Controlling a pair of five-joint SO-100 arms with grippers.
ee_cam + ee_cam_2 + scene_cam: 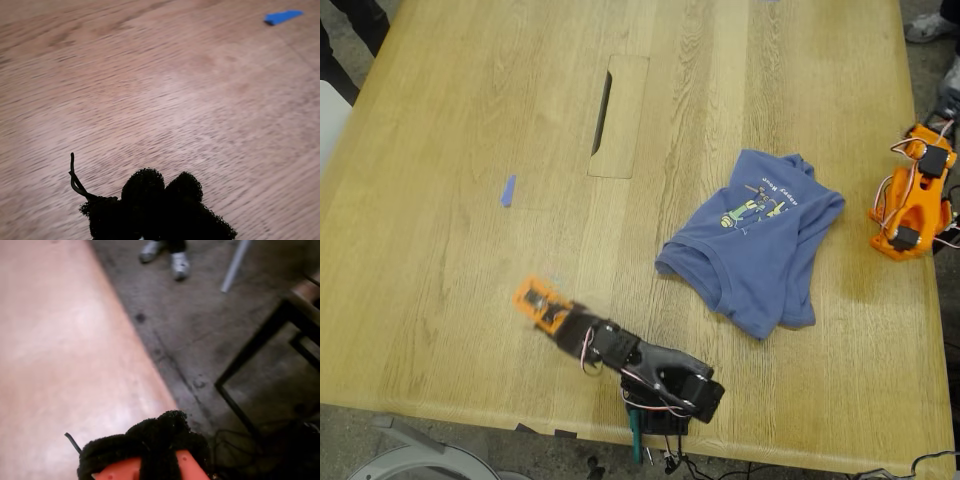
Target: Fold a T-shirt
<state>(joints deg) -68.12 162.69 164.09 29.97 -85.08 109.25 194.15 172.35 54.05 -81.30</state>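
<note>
The T-shirt [755,240] lies crumpled in a loose heap on the wooden table [440,120], toward the exterior view's right, with its green-and-yellow print facing up. My first gripper [533,298] hovers low over bare wood near the table's front edge, well to the exterior view's left of the shirt. Its black foam pads [145,187] are pressed together with nothing between them. My second gripper [925,150] sits folded back at the exterior view's right table edge, beyond the shirt. Its pads [160,430] are shut and empty over the table's edge and the floor. Neither wrist view shows the shirt.
A small blue tape strip [508,190] [282,17] lies ahead of my first gripper. A cable slot [603,110] is cut into the table's middle. A person's shoes [170,255] and a black metal frame [260,350] are on the floor beyond the second arm.
</note>
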